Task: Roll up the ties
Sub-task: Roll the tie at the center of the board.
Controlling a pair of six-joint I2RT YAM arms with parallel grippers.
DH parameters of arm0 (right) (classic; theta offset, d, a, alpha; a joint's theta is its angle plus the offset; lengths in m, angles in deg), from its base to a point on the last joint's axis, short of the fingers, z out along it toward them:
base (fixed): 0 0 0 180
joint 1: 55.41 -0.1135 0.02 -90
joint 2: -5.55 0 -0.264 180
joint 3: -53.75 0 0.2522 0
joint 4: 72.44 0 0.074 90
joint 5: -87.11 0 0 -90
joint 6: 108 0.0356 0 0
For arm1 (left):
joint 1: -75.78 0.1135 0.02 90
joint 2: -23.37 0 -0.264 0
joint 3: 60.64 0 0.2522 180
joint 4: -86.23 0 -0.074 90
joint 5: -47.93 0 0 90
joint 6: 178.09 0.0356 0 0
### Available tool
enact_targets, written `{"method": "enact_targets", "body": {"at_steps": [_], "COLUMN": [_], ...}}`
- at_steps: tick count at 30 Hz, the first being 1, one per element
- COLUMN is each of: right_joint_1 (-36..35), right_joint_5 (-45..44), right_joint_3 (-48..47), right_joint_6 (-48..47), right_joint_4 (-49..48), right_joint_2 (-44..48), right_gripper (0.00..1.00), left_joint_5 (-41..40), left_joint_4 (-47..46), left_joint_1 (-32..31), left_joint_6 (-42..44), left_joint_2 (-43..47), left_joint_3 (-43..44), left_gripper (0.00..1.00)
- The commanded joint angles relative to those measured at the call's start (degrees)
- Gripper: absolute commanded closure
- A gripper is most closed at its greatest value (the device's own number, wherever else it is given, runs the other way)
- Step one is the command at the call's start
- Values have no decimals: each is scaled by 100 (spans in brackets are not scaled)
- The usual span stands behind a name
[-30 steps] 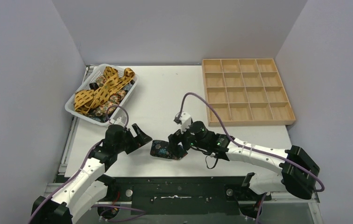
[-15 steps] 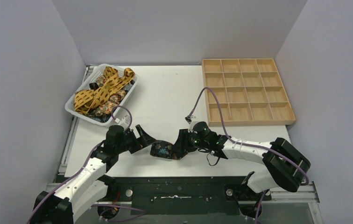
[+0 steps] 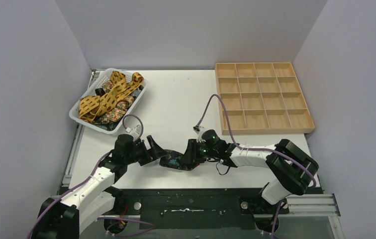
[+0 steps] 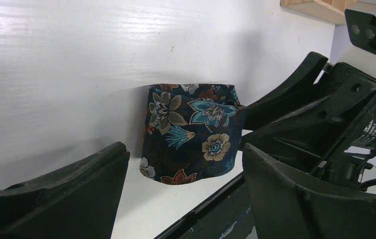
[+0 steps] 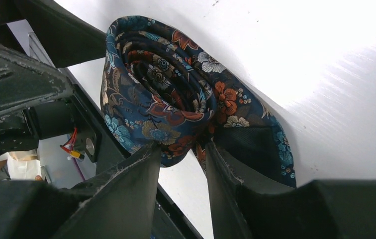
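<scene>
Closing on the roll: the right claw has gone from wide to narrow within the last second. It now looks pinched on the lower rim of the rolled tie, lower centre of the top view, at the table near edge. In the right wrist view, floral fabric sits between its fingertips, and the coil looks tight with a loose flap at the right. The right arm has also dropped flatter toward the roll. The left claw has crept in from the left and stands wide, fingers either side of the tie, apparently not touching. The roll itself hasn't shifted. My read: this one is basically rolled and now being secured, likely for a move to the tray, upper right. More ties are piled unrolled in the basket, upper left, so the job is early.
</scene>
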Motion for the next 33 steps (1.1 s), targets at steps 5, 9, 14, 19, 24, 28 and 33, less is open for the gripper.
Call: {"method": "enact_targets", "body": {"at_steps": [5,9,14,19,24,28,33], "right_joint_1": [131,195,207,233,234,235,195], "right_joint_5": [59,162,190,266,293,180,117], "right_joint_3": [-305,-316,-353,-466,-442,-319,-403], "right_joint_6": [231,283,316,304,219,147,11], "right_joint_4": [-62,-114,-95,22,7,-87,-225], "right_joint_2": [-285,-450,-558,-734,-592,-57,343], "right_gripper": [63,63,63,63,62,53,51], "left_joint_5": [457,509,558,605,512,378,295], "left_joint_4": [-653,-825,-1343,-1702,-1647,-1432,-1279], "left_joint_1": [27,27,20,-34,-60,-61,-61], "left_joint_6": [82,51,-55,-103,-103,-64,-5], "left_joint_2": [-41,-124,-463,-817,-876,-775,-690], "left_joint_3": [-190,-261,-385,-303,-287,-264,-209], "left_gripper": [19,19,19,20,20,20,20]}}
